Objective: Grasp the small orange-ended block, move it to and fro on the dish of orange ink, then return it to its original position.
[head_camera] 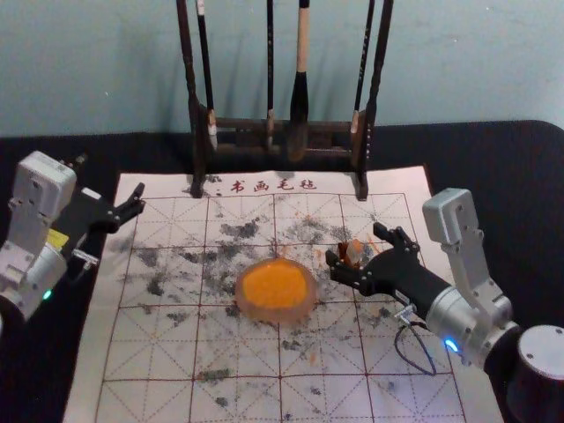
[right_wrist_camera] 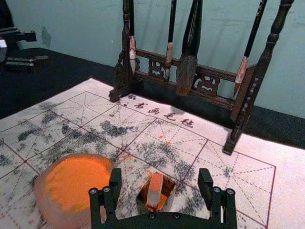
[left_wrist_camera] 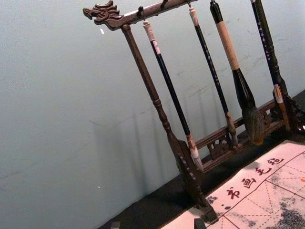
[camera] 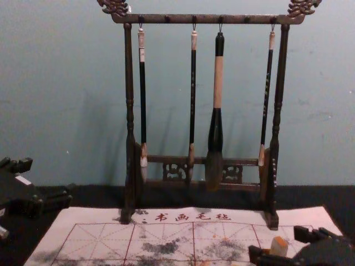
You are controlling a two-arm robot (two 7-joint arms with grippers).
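The orange-ended block [head_camera: 355, 252] stands to the right of the dish of orange ink [head_camera: 275, 291]. My right gripper [head_camera: 356, 248] is open around the block's spot, a finger on either side. In the right wrist view the block [right_wrist_camera: 155, 189] rises from a small orange-stained holder [right_wrist_camera: 167, 200], between the spread fingers of the right gripper [right_wrist_camera: 159, 183], touching neither; the dish [right_wrist_camera: 76, 186] lies beside them. The block's tip [camera: 279, 246] also shows in the chest view. My left gripper [head_camera: 126, 211] is parked open at the mat's left edge.
A dark wooden rack [head_camera: 264, 126] with hanging brushes [camera: 218, 111] stands at the back of the table, behind the ink-stained felt mat [head_camera: 238, 352]. Black cloth [head_camera: 493, 167] surrounds the mat.
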